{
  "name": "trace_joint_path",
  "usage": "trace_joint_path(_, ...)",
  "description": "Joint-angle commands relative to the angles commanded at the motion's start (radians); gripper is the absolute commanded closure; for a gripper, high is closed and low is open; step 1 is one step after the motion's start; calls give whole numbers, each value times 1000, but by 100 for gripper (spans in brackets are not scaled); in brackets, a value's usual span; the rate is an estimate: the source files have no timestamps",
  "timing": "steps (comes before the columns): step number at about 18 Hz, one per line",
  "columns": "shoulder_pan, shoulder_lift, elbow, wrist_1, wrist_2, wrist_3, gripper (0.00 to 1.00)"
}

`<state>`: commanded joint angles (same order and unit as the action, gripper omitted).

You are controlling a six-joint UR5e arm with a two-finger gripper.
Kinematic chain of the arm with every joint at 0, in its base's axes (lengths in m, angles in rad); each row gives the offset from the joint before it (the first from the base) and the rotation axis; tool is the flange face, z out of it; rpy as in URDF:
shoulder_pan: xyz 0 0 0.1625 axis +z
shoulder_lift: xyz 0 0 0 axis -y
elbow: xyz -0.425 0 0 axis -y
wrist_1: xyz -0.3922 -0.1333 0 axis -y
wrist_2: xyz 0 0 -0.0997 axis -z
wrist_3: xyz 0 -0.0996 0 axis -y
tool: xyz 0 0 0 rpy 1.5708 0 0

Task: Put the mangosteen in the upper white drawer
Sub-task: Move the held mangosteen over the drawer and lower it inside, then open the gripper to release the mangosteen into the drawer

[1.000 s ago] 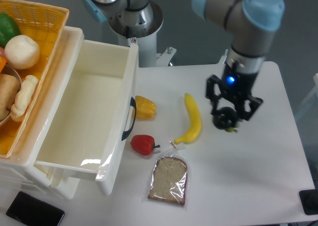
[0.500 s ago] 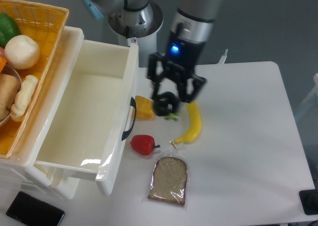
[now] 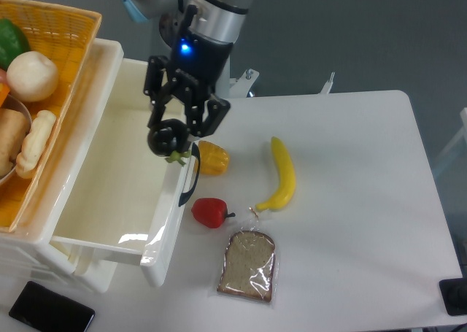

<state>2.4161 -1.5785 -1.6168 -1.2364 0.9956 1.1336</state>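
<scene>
Nearest the camera, at the lower left edge: a black phone (image 3: 51, 317) flat on the table (image 3: 365, 259). Just beyond, toward centre: bagged bread slice (image 3: 247, 265), then a red pepper (image 3: 209, 212) beside the drawer front, a banana (image 3: 282, 174) lying lengthwise away from the camera, and a yellow pepper (image 3: 212, 157) close to the black handle (image 3: 191, 175). Upper white drawer (image 3: 117, 179) pulled wide open, interior bare and glossy, nothing seen inside. Further left and up: yellow wicker basket (image 3: 55, 33) holding a white round vegetable, a green one and pale pieces. Farthest: arm reaching in from the robot base at top. Gripper (image 3: 169, 136) closed around the mangosteen (image 3: 166, 139), fingers clamped on both sides, green stem poking out below. Key relation: fruit held in the air right at the drawer's front wall, beside the handle's top end, seemingly just inside the rim but not clearly over the middle of the cavity; open space lies to the left of the fingers. Judgement: a little more travel leftward over the cavity, then a descent and release; risk of clipping the front wall or handle if lowered here. Roughly round fruit, so no long axis to mind.
</scene>
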Motion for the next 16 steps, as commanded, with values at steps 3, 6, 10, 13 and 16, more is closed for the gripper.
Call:
trace_joint_path(3,-20,-11,-6,-8,0,18,84)
trace_joint_path(6,-35,-34,-8,-6,5,21,83)
trace_joint_path(10,-60,-41,-17,-6,5,29,80)
trace_joint_path(13,-68,-51,-25,-6,6,48,78)
trace_joint_path(16,-81,-55,-38,-5,9,48,77)
